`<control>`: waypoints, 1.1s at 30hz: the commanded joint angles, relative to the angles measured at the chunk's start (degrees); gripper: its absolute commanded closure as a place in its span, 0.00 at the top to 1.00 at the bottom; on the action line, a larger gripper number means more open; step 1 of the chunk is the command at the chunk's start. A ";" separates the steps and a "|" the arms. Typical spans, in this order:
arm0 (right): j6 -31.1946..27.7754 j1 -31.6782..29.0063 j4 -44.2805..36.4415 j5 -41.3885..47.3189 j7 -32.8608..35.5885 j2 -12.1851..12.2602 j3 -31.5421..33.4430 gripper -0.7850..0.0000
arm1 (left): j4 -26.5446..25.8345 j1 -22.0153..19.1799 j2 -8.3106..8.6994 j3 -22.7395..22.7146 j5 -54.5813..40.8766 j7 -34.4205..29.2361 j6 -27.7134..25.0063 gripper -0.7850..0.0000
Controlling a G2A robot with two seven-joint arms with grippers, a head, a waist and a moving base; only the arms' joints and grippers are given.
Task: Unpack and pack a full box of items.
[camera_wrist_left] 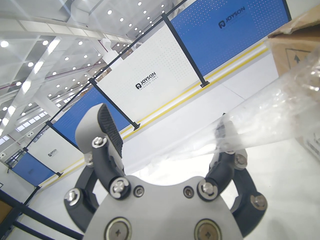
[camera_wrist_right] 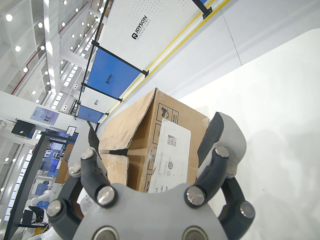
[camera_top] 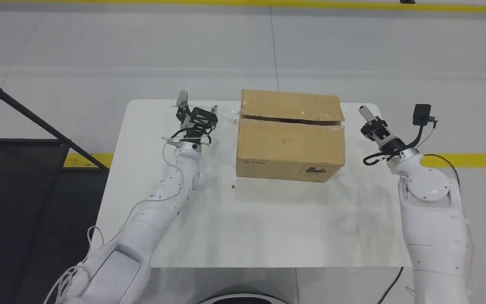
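Observation:
A brown cardboard box (camera_top: pixel 290 135) stands on the white table (camera_top: pixel 304 220), its top flaps folded shut with a dark gap between them. My left gripper (camera_top: pixel 196 119) hovers just off the box's left end, open (camera_wrist_left: pixel 165 123). A strip of clear plastic film (camera_wrist_left: pixel 275 106) clings to one of its fingers (camera_wrist_left: pixel 223 131) and stretches toward the box (camera_wrist_left: pixel 297 51). The other finger (camera_wrist_left: pixel 110 126) is bare. My right gripper (camera_top: pixel 370 118) is off the box's right end, open (camera_wrist_right: pixel 152 123) and empty, facing the labelled end of the box (camera_wrist_right: pixel 172 151).
The table's near half in front of the box is bare white surface. A yellow floor line (camera_top: pixel 456 159) runs behind the table, and a dark panel (camera_top: pixel 45 205) stands to the left. Blue and white partition panels (camera_wrist_left: pixel 225 23) stand far off.

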 commanded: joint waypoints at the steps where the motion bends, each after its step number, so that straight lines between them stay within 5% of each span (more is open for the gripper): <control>1: 0.00 0.00 0.01 0.01 0.00 0.00 0.00 1.00 | -3.54 2.58 0.72 -0.94 1.76 -1.71 0.69 1.00; 16: 0.00 0.00 0.01 0.01 0.00 0.00 0.00 1.00 | -29.03 21.80 4.26 -7.80 12.88 -15.13 0.65 1.00; 33: 0.00 0.00 0.01 0.01 0.00 0.00 0.00 1.00 | -28.57 25.55 4.76 -13.59 11.46 -17.83 -2.65 1.00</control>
